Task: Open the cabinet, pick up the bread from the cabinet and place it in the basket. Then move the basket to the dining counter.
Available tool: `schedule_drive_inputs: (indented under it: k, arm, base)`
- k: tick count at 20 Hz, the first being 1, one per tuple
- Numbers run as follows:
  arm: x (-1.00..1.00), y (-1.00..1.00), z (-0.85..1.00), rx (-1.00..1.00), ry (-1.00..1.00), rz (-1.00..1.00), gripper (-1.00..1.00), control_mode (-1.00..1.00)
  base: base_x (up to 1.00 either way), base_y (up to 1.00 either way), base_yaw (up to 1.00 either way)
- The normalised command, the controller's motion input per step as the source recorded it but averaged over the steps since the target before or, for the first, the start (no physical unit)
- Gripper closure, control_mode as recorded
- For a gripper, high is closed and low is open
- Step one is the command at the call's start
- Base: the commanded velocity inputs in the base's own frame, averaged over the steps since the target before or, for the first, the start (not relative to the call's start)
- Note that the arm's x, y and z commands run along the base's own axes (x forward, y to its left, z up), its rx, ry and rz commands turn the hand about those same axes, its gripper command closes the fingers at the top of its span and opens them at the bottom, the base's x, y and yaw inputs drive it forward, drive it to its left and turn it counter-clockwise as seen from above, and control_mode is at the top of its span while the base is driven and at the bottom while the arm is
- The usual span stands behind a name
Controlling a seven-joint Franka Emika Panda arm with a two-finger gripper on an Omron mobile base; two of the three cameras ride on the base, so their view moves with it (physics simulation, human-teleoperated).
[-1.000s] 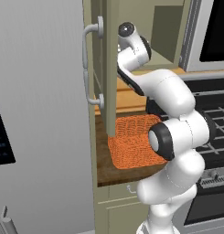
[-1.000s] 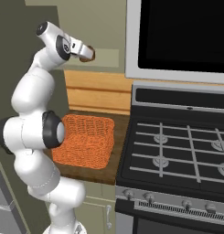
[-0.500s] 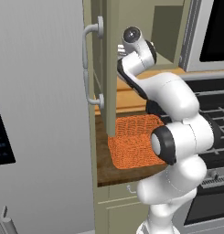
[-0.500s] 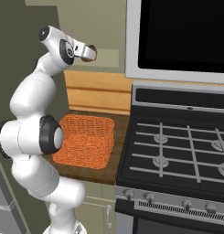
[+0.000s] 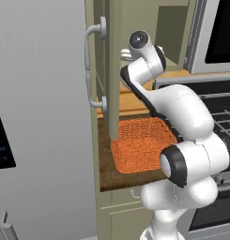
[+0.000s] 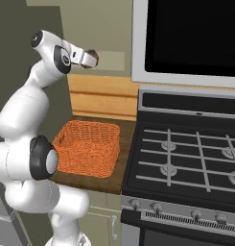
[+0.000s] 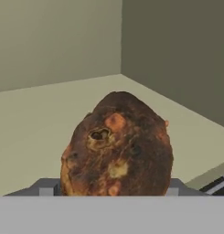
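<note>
The cabinet door (image 5: 113,70) stands open, its silver handle (image 5: 90,70) facing left. My gripper (image 6: 93,58) reaches into the cabinet at shelf height, its fingers closed on the sides of the bread (image 6: 92,52). The hand view has the bread (image 7: 118,146) as a dark brown crusty lump with tan spots, low in the middle of the picture, resting on the pale shelf (image 7: 35,132) in the cabinet's corner. The orange mesh basket (image 5: 140,149) (image 6: 88,146) sits below on the wooden counter, with nothing in it. The dining counter is out of view.
A grey fridge (image 5: 36,117) fills the left. A black stove (image 6: 186,153) with burner grates stands right of the basket, under a dark microwave (image 6: 186,38). A light wooden plank wall (image 6: 102,98) backs the counter (image 5: 107,164).
The hand has drawn back a little and its jaws have narrowed onto the bread. The basket has not moved.
</note>
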Motion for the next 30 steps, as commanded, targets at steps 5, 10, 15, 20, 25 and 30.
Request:
schedule_drive_inputs:
  k: [5, 10, 15, 20, 25, 30]
  arm:
    - [-1.0, 0.0, 0.06, -0.03, -0.16, 0.0, 1.0, -1.0]
    - [-1.0, 0.02, 0.09, 0.0, -0.01, 0.0, 1.0, -1.0]
    - [-1.0, 0.0, 0.13, 0.05, 0.08, 0.05, 1.0, -1.0]
    - [-0.41, -0.01, -0.12, 0.19, 0.6, 0.04, 1.0, -1.0]
    - [-0.08, -0.36, -0.97, 0.34, 0.49, 0.14, 1.0, -1.0]
    - [0.19, -0.27, -1.0, 0.24, 0.09, 0.03, 1.0, -1.0]
  base:
    - [0.0, 0.0, 0.0]
    - [0.0, 0.0, 0.0]
    - [0.0, 0.0, 0.0]
    - [0.0, 0.0, 0.0]
    - [0.0, 0.0, 0.0]
    - [0.0, 0.0, 0.0]
